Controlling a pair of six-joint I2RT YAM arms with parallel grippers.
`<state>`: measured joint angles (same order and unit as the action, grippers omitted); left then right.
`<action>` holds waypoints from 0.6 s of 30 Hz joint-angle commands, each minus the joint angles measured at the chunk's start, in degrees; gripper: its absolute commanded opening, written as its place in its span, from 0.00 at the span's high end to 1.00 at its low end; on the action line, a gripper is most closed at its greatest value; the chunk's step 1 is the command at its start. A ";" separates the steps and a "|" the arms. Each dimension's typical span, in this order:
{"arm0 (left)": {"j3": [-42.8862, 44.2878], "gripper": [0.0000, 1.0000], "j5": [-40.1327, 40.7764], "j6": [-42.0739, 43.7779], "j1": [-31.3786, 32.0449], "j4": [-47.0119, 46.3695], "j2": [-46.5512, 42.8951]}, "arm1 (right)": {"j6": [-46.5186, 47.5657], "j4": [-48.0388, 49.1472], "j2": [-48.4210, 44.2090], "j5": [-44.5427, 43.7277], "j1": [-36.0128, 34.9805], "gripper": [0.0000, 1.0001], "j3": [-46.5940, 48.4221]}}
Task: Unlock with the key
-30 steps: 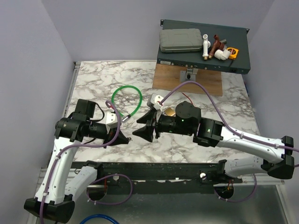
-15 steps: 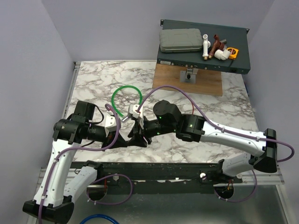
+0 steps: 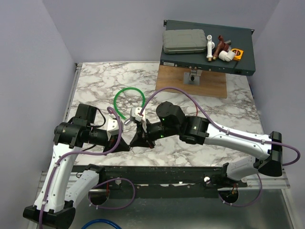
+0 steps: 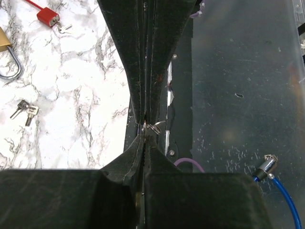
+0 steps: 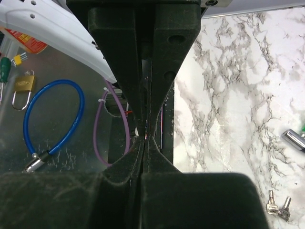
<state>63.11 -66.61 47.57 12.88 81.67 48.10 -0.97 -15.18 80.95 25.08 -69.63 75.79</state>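
In the left wrist view a small red padlock with keys in it, on a thin red cord, lies on the marble at the top left. The brass padlock [image 4: 4, 42] rests just below it. My left gripper [image 4: 145, 127] is shut, with a small metal ring [image 4: 155, 126] sticking out at its tips. My right gripper [image 5: 145, 136] is shut too, with only a tiny bright speck between its tips. From above, the left gripper [image 3: 127, 146] and the right gripper [image 3: 135, 141] meet tip to tip at the table's front edge. The right arm hides the padlock there.
A green cable loop [image 3: 129, 100] lies behind the grippers. Two small loose keys [image 4: 24, 110] sit on the marble [image 5: 228, 95]. Below the front edge are a blue cable loop [image 5: 52, 119] and a second brass padlock [image 5: 23, 84]. A dark box [image 3: 207, 45] with parts stands at the back right.
The right arm has moved a little left to meet the left gripper, and its jaws have gone from open to shut. The left arm has barely moved.
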 commanded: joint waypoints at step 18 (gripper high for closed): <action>0.72 0.80 3.59 -12.14 0.21 -10.54 -3.03 | -13.08 25.81 -9.09 -3.33 -0.03 0.99 -19.44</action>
<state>63.20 -63.79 38.17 13.26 75.81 45.36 -8.80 1.28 75.00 24.25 -69.28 60.34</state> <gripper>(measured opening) 0.167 0.011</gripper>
